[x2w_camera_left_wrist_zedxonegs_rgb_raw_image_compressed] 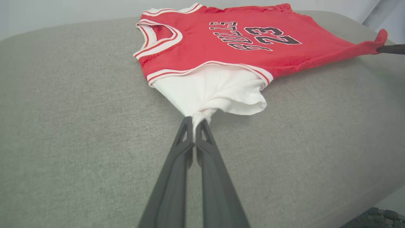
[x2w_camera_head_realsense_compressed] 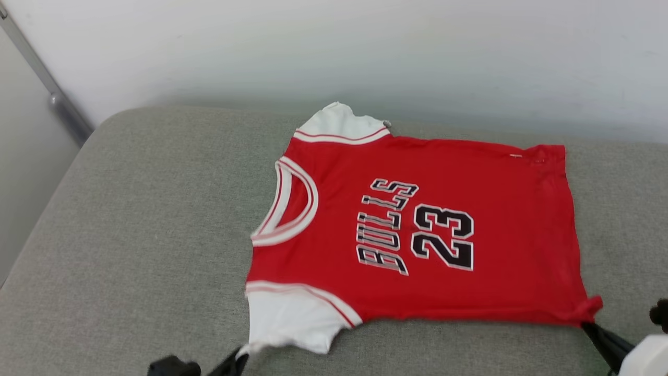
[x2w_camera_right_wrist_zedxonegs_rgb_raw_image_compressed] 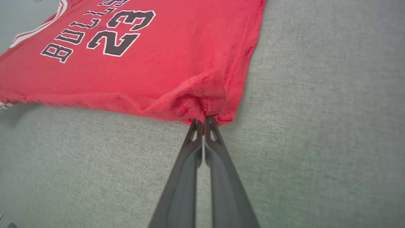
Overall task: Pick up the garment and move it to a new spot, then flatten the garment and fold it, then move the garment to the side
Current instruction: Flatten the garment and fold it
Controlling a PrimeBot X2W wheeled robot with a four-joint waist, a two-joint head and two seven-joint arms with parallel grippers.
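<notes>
The garment (x2w_camera_head_realsense_compressed: 449, 172) lies printed side up on the grey cushion (x2w_camera_head_realsense_compressed: 135, 235), collar toward the robot's left. The left end effector (x2w_camera_left_wrist_zedxonegs_rgb_raw_image_compressed: 193, 122) is clamped on the near white sleeve (x2w_camera_left_wrist_zedxonegs_rgb_raw_image_compressed: 218, 88) and the right end effector (x2w_camera_right_wrist_zedxonegs_rgb_raw_image_compressed: 204, 119) on the near hem corner (x2w_camera_right_wrist_zedxonegs_rgb_raw_image_compressed: 207, 107), probably to stretch the cloth flat before folding.
</notes>
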